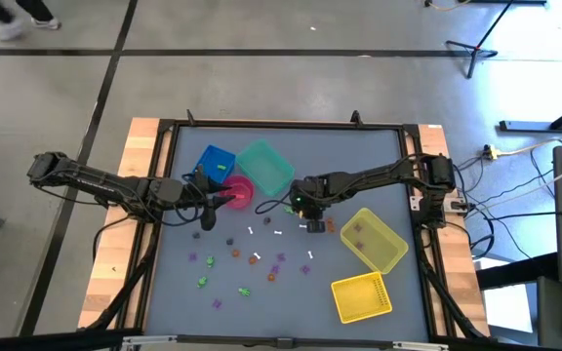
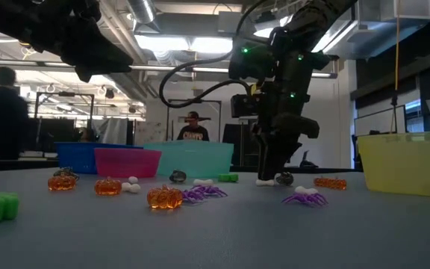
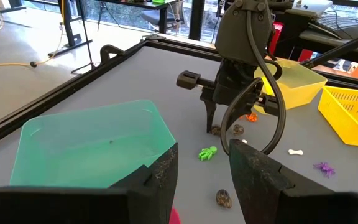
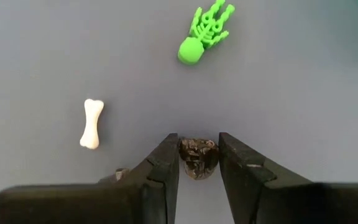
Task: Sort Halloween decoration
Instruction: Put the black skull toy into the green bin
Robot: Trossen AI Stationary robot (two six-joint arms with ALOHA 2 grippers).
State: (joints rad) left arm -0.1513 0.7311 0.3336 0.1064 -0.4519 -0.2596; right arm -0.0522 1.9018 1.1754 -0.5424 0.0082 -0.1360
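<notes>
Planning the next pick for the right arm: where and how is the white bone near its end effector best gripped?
Grip the white bone across its narrow middle shaft, descending from straight above. It lies flat on the table, knobbed ends wider than the waist, with bare surface along both long sides.

Two dark, jointed arms with black cabling and small green status lights.

Both arms are matte black, built of slim tubes between chunkier joint housings. The right arm (image 1: 379, 178) carries a looping black cable along its wrist and shows green lights glowing near its claw (image 2: 269, 178); in the low view a boxy module sits on the side of that wrist. Each claw has two flat, dark fingers (image 4: 164, 168) with a rough, scuffed inner face. The left arm (image 1: 96, 181) is the same dark build, with black cable running beside its claw (image 3: 201, 177) above the bench (image 1: 359, 292).
</notes>
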